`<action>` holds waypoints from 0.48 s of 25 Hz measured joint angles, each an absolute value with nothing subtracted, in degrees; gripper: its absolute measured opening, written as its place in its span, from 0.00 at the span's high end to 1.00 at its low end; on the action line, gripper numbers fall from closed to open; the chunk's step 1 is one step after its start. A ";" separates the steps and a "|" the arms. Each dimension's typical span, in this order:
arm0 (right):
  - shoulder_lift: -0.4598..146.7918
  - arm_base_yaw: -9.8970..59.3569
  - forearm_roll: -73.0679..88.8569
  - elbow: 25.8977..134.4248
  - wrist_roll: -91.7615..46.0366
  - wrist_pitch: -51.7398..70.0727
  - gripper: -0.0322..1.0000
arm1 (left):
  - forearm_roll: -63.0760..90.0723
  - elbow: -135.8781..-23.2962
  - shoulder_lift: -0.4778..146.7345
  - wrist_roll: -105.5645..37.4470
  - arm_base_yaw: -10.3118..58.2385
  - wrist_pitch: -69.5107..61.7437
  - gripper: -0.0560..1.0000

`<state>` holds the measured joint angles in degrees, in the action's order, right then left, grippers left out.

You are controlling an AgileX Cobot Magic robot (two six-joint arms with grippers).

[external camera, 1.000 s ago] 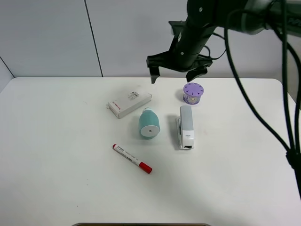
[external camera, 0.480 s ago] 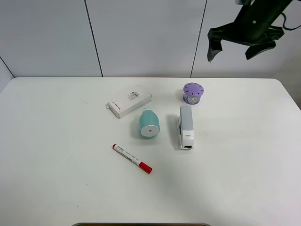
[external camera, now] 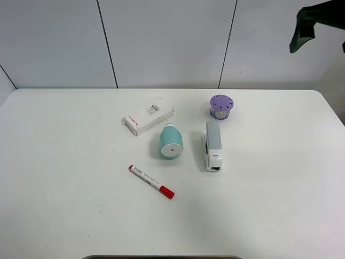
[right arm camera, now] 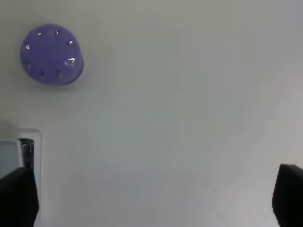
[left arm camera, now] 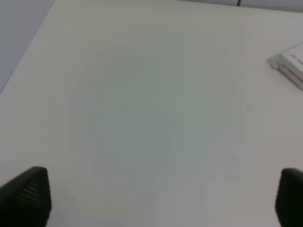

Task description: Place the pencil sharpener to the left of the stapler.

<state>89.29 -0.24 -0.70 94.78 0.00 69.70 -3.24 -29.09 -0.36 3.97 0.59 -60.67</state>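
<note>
High front camera and right wrist share the stapler [external camera: 212,145].

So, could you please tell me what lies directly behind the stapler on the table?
Just behind the stapler stands a small purple cylinder with a dotted top, apart from it. Beyond that is bare table. Nothing there is covered.

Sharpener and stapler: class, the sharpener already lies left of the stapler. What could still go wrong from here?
1. The sharpener lies on its rounded side, so a nudge might roll it toward the stapler or marker.
2. The box sits close behind it, so a reaching gripper could knock that.
3. The right gripper is high at the frame's edge, open; a hasty return might clip the purple cylinder.
</note>
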 joint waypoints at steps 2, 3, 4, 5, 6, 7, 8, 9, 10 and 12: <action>84.91 -2.48 -0.70 91.48 -0.91 69.70 0.01 | -3.24 -29.09 -0.36 3.97 0.59 -60.67 0.05; 82.90 -3.89 -0.70 89.08 -1.52 69.77 0.01 | -3.24 -29.09 -0.36 3.97 0.59 -60.67 0.05; 80.37 -5.46 -0.70 86.46 -2.00 69.64 0.01 | -3.24 -29.09 -0.36 3.97 0.59 -60.67 0.05; 77.83 -6.82 -0.49 84.20 -2.55 69.42 0.01 | -3.24 -29.09 -0.36 3.97 0.59 -60.67 0.05; 75.69 -8.45 -0.44 81.45 -3.24 68.75 0.01 | -3.24 -29.09 -0.36 3.97 0.59 -60.67 0.05; 73.09 -9.90 -0.42 78.77 -3.83 68.10 0.01 | -3.24 -29.09 -0.36 3.97 0.59 -60.67 0.05; 70.46 -10.87 -0.42 76.15 -4.59 67.33 0.01 | -3.24 -29.09 -0.36 3.97 0.59 -60.67 0.05; 67.80 -11.55 -0.42 74.05 -5.14 66.63 0.01 | -3.24 -29.09 -0.36 3.97 0.59 -60.67 0.05; 65.54 -11.81 -0.36 71.56 -5.89 65.89 0.01 | -3.24 -29.09 -0.36 3.97 0.59 -60.67 0.05; 59.78 -11.98 0.37 66.72 -7.68 63.55 0.01 | -3.24 -29.09 -0.36 3.97 0.59 -60.67 0.05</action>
<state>59.78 -11.98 0.37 66.72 -7.68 63.55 -3.24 -29.09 -0.36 3.97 0.59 -60.67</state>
